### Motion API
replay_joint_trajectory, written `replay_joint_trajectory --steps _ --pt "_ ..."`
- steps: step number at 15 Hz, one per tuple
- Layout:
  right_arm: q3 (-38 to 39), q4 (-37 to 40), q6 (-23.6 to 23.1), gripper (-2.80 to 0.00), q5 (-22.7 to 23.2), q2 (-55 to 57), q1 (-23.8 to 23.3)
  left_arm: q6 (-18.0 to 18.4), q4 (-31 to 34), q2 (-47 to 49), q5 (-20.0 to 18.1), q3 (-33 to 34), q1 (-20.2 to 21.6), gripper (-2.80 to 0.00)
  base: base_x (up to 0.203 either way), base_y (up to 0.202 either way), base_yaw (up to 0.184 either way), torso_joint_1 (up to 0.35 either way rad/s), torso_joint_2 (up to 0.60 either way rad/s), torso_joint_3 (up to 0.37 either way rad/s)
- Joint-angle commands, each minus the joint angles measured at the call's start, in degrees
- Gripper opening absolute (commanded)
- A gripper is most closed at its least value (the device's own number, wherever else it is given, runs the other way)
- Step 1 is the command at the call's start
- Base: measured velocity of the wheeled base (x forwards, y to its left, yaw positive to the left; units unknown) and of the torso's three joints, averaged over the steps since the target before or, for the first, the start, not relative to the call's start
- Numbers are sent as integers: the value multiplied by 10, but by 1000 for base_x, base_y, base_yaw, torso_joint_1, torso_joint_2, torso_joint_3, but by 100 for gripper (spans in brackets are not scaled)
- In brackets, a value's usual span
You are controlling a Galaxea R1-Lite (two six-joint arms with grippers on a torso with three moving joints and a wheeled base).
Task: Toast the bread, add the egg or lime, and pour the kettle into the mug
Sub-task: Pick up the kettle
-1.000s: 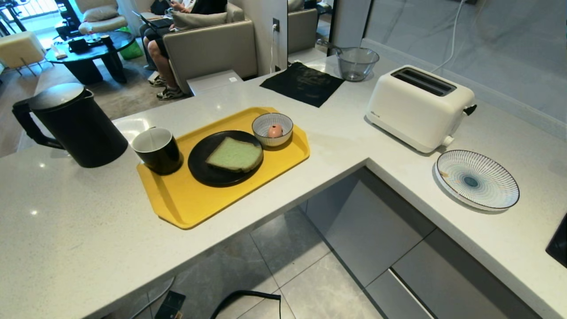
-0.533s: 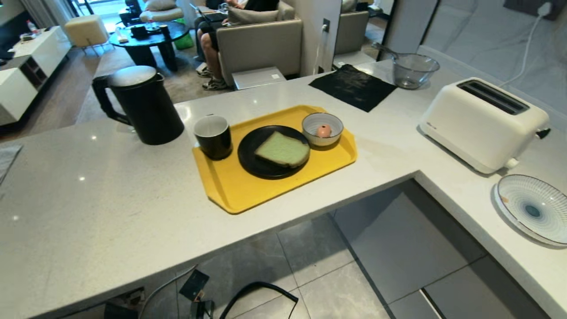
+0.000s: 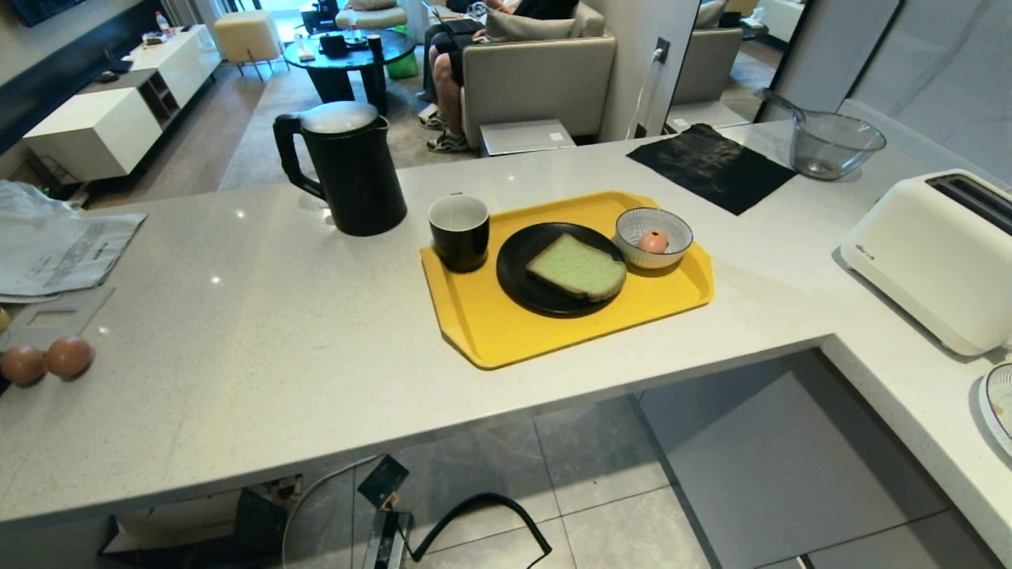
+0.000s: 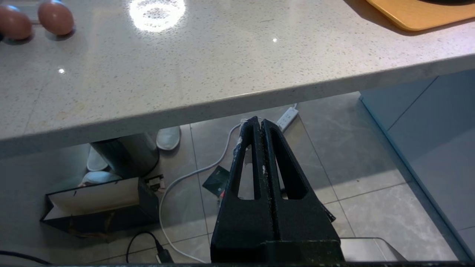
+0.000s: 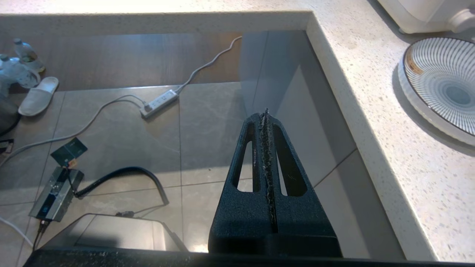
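A: On the surface (image 3: 277,332) we see the bread (image 3: 577,269) on a black plate (image 3: 526,288), the mug (image 3: 459,231) at its nine o'clock, the egg (image 3: 653,240) at two o'clock.

B: We note the kettle (image 3: 348,167) beyond the mug; left pincer (image 4: 256,124) and right pincer (image 5: 265,118) are closed, empty, below the edge.

Desk (image 3: 277,332): L-shaped, pale speckled stone top. Directly on it:
- black kettle (image 3: 348,170), upright, handle to the left;
- yellow tray (image 3: 514,336), just right of the kettle, near the front edge;
- black cloth (image 3: 711,167), flat, behind the tray;
- clear glass bowl (image 3: 830,144), just beyond the cloth;
- white toaster (image 3: 933,261), on the right wing;
- striped plate (image 5: 441,85), beside the toaster;
- two brown eggs (image 3: 46,361), close together, far left;
- papers (image 3: 55,249), behind the eggs.
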Motion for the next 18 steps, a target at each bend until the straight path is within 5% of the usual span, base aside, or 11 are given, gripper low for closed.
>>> replay_joint_trajectory --steps 1,14,18 --pt "1 0 0 -280 0 0 0 0 0 0 0 8 0 -280 0 0 0 0 0 0" --pt "1 0 1 -280 0 0 0 0 0 0 0 8 0 -280 0 0 0 0 0 0" --pt "1 0 0 -280 0 0 0 0 0 0 0 8 0 -280 -2 -7 139 2 3 3"
